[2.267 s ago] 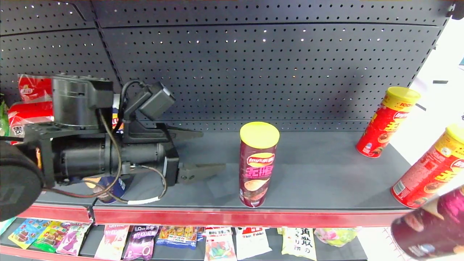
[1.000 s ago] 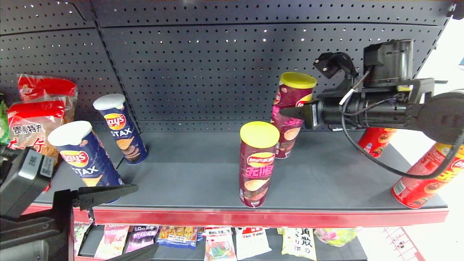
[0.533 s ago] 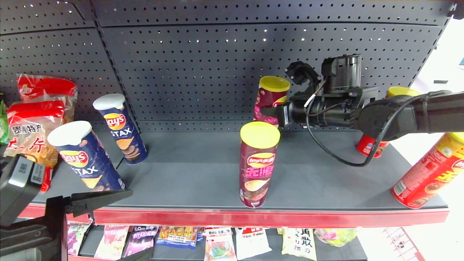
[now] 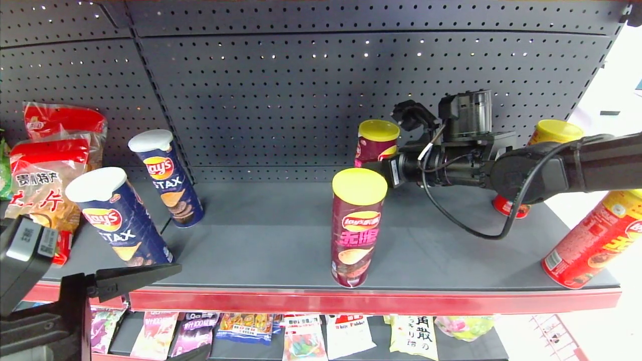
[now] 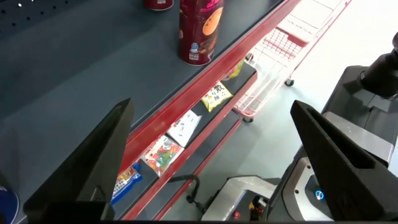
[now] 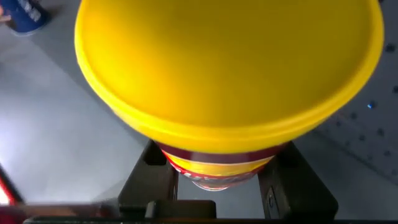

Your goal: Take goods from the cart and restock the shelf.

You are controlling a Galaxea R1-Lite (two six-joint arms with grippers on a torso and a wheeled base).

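Observation:
My right gripper (image 4: 373, 163) is shut on a maroon chip can with a yellow lid (image 4: 377, 143), held upright at the back of the grey shelf (image 4: 281, 240). The can's base is hidden behind a matching maroon can (image 4: 357, 228) standing near the shelf's red front edge. In the right wrist view the held can's yellow lid (image 6: 230, 68) is close up, with the right gripper (image 6: 217, 180) clamped on the body below it. My left gripper (image 4: 165, 311) hangs open and empty below the shelf's front left corner. The left gripper (image 5: 211, 106) looks along the shelf edge toward the front maroon can (image 5: 200, 31).
Two blue cans (image 4: 118, 220) (image 4: 168, 178) lean on the shelf's left, beside red snack bags (image 4: 45, 165). Two red cans (image 4: 592, 240) (image 4: 551, 133) lean at the right end. Snack packets (image 4: 301, 333) line the lower shelf. A wire cart (image 5: 273, 68) stands beyond the shelf end.
The right arm has carried the maroon can in from the lower right, then left and down to the shelf's back. The left arm pulled off the shelf to the lower left.

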